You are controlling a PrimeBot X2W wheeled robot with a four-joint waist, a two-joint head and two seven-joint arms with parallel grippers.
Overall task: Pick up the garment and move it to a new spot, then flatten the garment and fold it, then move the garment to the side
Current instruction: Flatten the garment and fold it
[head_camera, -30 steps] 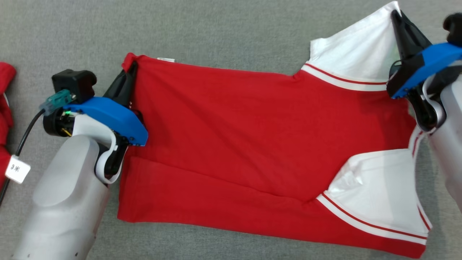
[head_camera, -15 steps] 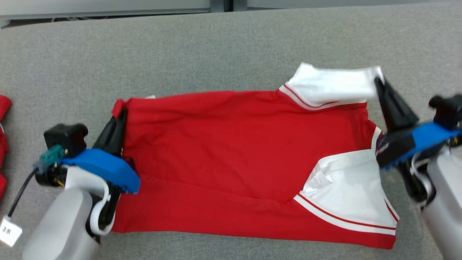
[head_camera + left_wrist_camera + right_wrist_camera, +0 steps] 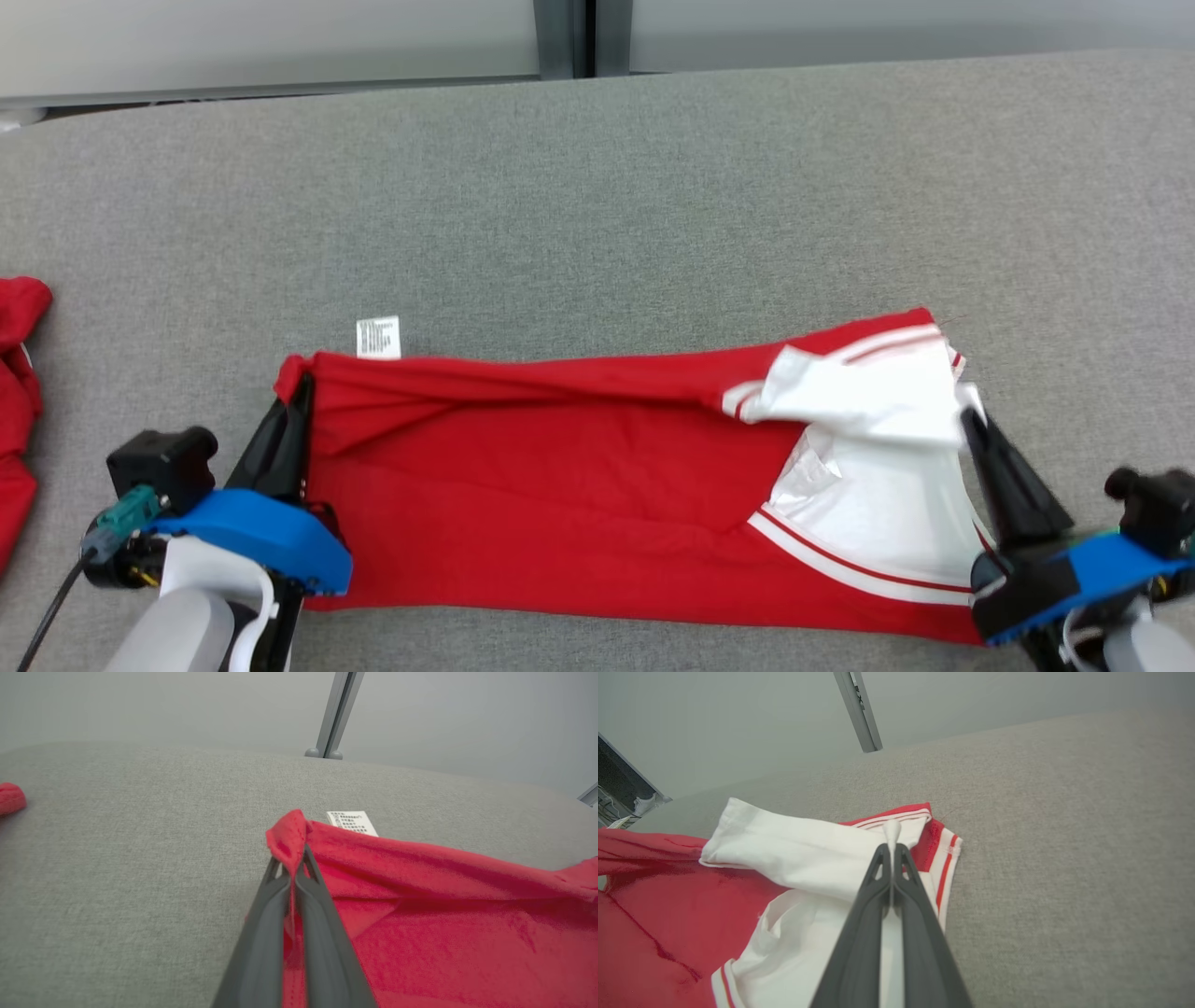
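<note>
The garment (image 3: 560, 485) is a red shirt with white sleeves, doubled over lengthwise near the front of the grey surface (image 3: 653, 205). My left gripper (image 3: 297, 397) is shut on its red hem corner at the left end. The left wrist view shows that corner bunched between the left gripper's (image 3: 295, 858) tips, next to a white care label (image 3: 352, 822). My right gripper (image 3: 966, 420) is shut on the white sleeve (image 3: 868, 392) at the right end. In the right wrist view the right gripper (image 3: 892, 847) pinches the sleeve's (image 3: 794, 849) edge above the red body (image 3: 658, 891).
Another red cloth (image 3: 19, 411) lies at the left edge of the surface, also seen as the red cloth (image 3: 10, 798) in the left wrist view. A pale wall with a metal post (image 3: 563, 37) runs behind the far edge. A cable (image 3: 47, 616) hangs by my left wrist.
The camera has tilted up. Both grippers have drawn the garment's far edge toward the near edge, so the far sleeve now lies partly over the near sleeve.
</note>
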